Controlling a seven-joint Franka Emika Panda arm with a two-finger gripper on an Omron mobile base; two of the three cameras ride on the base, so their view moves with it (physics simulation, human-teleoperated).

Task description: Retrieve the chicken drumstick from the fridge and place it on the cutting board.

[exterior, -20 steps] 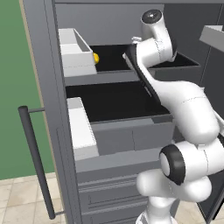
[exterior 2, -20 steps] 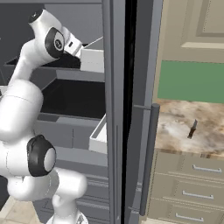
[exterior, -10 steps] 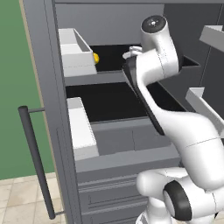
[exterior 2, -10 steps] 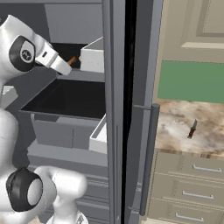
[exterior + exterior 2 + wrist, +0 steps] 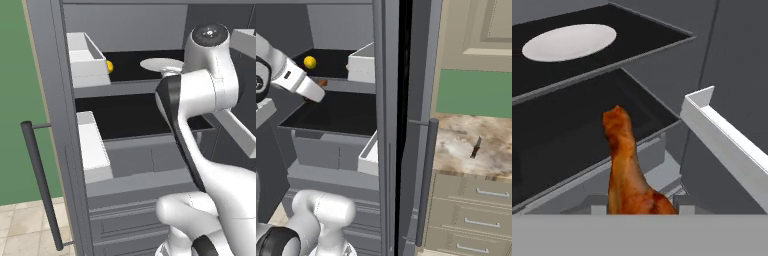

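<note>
Fruit (image 5: 109,66), small and yellow, sat at the shelf's left end, a white plate (image 5: 159,64) beside it; rightward, the gripper (image 5: 641,207) was clamped on the chicken drumstick (image 5: 628,167), held before the open fridge (image 5: 135,30).

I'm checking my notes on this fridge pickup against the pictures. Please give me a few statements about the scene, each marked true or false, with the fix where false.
1. The chicken drumstick stands between the jaws, off the shelves. True.
2. The white plate on the upper shelf carries the drumstick. False: the plate is bare; the drumstick is at the gripper.
3. A small yellow fruit sits on the upper shelf of the fridge. True.
4. The fridge doors are closed. False: they stand open, with the shelves and white door bins in sight.
5. The drumstick lies in a door bin. False: it is in the gripper's hold, clear of the bins.
</note>
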